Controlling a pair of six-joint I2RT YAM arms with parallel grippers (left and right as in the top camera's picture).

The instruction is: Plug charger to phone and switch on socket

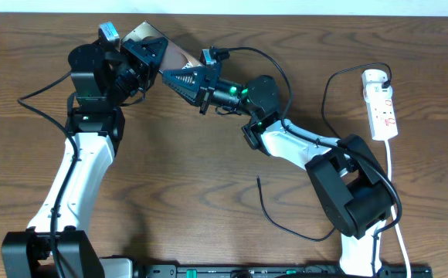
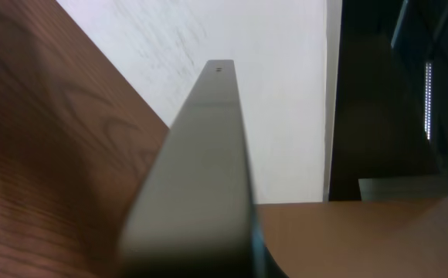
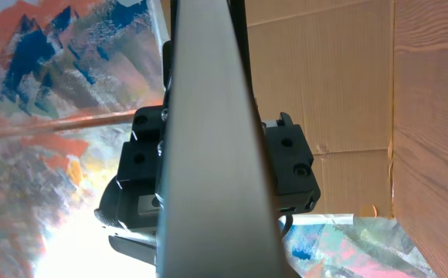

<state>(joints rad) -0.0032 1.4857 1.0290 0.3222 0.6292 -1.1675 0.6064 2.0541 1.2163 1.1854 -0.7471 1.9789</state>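
Since left gripper (image 1: 148, 52) and right gripper (image 1: 170, 76) both clamp phone (image 1: 176, 55), raised near far edge of table (image 1: 208, 162), we judge: right should release, fetch charger (image 1: 259, 179) tip lying loose mid-table; left holds phone level.

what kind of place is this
Probably an indoor robot test bench rather than a home desk. A left arm and a right arm stand at a wooden table, a white power strip lies on it, and the right wrist view shows cardboard behind.
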